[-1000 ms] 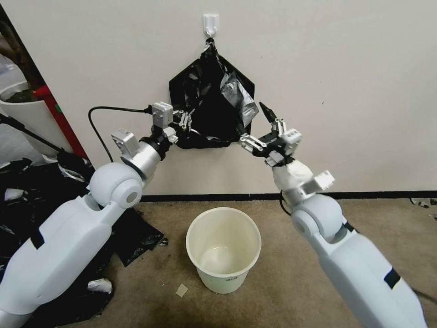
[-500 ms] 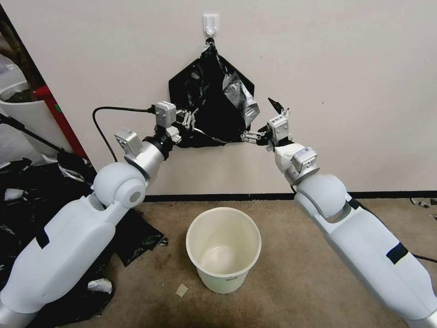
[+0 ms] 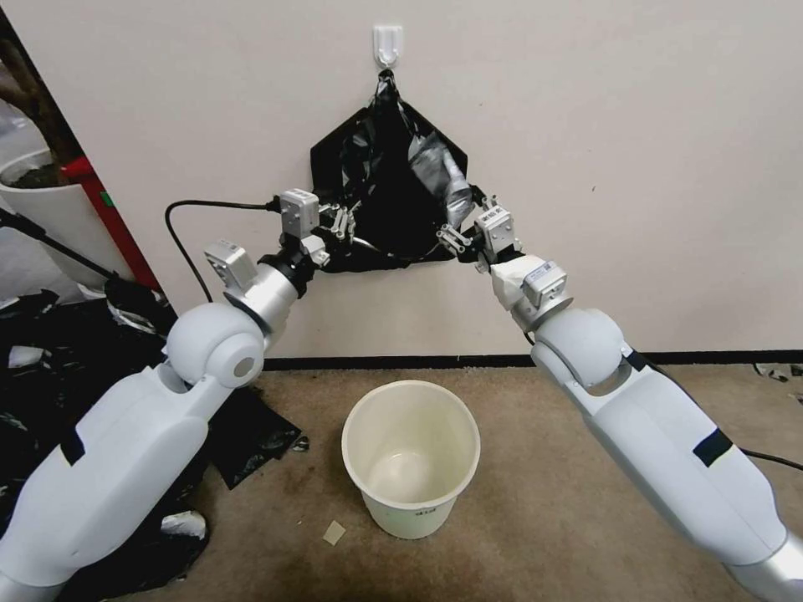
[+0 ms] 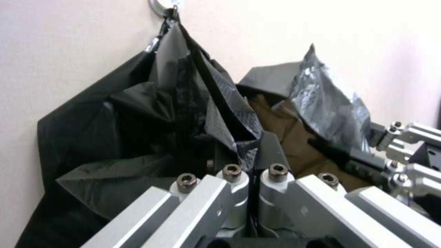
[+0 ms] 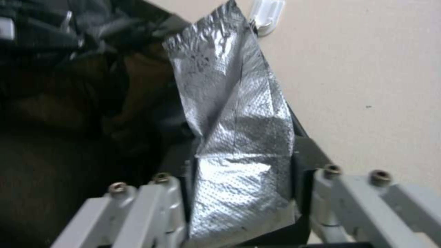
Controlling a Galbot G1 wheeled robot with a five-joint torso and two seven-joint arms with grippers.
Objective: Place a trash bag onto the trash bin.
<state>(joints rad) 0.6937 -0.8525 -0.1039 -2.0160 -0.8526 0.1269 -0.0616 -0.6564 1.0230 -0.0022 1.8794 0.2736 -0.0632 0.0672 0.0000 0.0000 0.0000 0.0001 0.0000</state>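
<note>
Beige carpet (image 3: 519, 468) runs up to a cream wall (image 3: 636, 150) with a dark baseboard, and along the carpet's left edge sits a heap of black plastic bags (image 3: 50, 359) below a white planter pot (image 3: 42, 209). Further right, the left gripper (image 3: 341, 226) is raised against the wall at the lower left corner of the hanging black plastic; in the left wrist view its jaws stand nearly together, pinched on a fold of the trash bag (image 4: 216, 113). That trash bag (image 3: 393, 184) hangs from a white wall hook (image 3: 387, 43), bunched at the top and spread below, lying over a flat matte black pack (image 3: 326, 163) fixed to the wall behind it. Directly beneath, well apart from the bag, the trash bin (image 3: 411, 502) stands upright on the carpet with its mouth open. At the bag's lower right corner the right gripper (image 3: 468, 234) reaches in; in the right wrist view its jaws stand partly open with a silvery flap of the bag (image 5: 234, 120) lying between the fingers (image 5: 303, 155), not yet clamped.
</note>
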